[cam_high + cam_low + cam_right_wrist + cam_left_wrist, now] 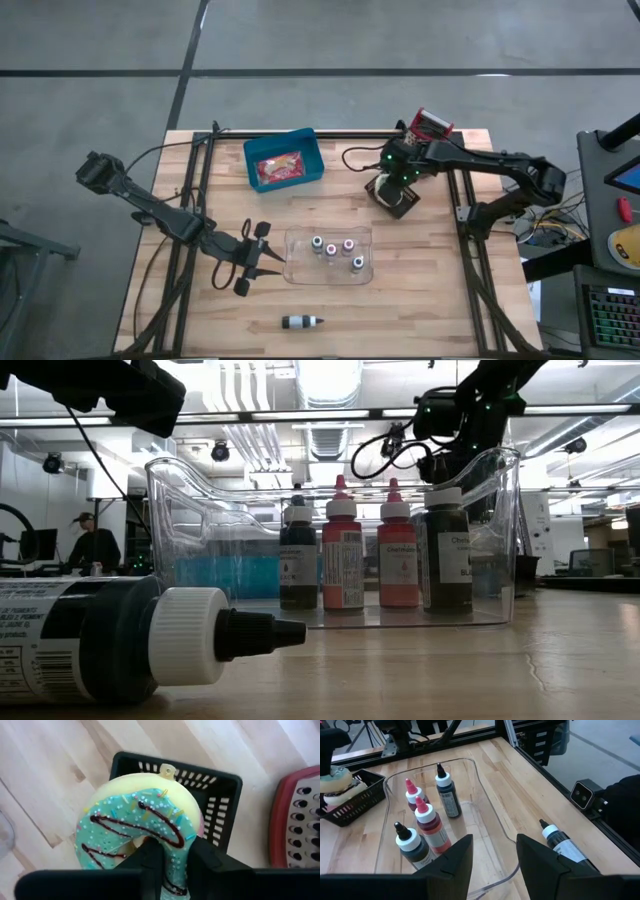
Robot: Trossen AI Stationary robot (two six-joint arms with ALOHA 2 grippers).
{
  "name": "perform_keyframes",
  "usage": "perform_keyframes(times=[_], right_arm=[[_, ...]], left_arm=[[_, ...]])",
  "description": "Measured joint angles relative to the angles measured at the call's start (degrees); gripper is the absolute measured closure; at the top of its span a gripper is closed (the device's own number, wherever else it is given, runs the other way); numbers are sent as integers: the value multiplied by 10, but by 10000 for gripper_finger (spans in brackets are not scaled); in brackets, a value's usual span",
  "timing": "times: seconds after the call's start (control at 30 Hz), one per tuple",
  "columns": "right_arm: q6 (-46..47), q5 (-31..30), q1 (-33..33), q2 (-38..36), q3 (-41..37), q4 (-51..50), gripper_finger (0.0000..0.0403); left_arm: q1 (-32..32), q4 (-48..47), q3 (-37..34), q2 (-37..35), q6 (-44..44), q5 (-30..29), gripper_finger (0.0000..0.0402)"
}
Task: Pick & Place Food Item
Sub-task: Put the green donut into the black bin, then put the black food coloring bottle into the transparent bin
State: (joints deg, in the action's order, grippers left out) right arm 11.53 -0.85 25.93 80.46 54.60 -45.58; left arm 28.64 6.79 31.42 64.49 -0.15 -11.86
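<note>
A doughnut with teal icing, a dark drizzle and sprinkles sits over a black basket right of the table's centre. My right gripper is shut on it from above; in the high view the gripper partly hides both. The left wrist view shows the doughnut at the basket's rim. My left gripper stands open and holds nothing, just left of a clear tray. My right gripper pinches the doughnut's ring on its iced side. One finger stands at the hole and the other outside the ring. The fingers point steeply down. The doughnut sits tilted over the basket; whether it rests on the basket I cannot tell.
The clear tray holds several small bottles upright. One more bottle lies on its side near the front edge. A blue bin with a red packet stands a little left of centre. A red perforated thing lies beside the basket.
</note>
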Motion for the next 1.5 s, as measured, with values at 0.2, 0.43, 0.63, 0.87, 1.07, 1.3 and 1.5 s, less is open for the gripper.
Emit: perform_keyframes(times=[0.2, 0.43, 0.63, 0.87, 1.07, 1.3, 1.5], right_arm=[[-4, 0, 1, 12, 3, -35, 300], [-10, -8, 5, 14, -1, -35, 233], [-13, -8, 6, 14, 3, -35, 191], [-15, -8, 6, 14, 3, -35, 170], [-13, -22, 6, 14, 7, -45, 165], [-12, -24, 6, 14, 26, -57, 165], [-11, -36, 6, 13, 44, -81, 165]], left_arm=[[0, 0, 0, 0, 6, 0, 245], [0, 0, 0, 0, 8, 0, 245], [0, 0, 0, 0, 8, 0, 245], [0, 0, -1, 0, 8, 0, 245], [0, 0, -9, 0, 8, 0, 245], [0, 9, -9, 0, 8, 0, 245], [0, 9, -9, 0, 8, 0, 245]])
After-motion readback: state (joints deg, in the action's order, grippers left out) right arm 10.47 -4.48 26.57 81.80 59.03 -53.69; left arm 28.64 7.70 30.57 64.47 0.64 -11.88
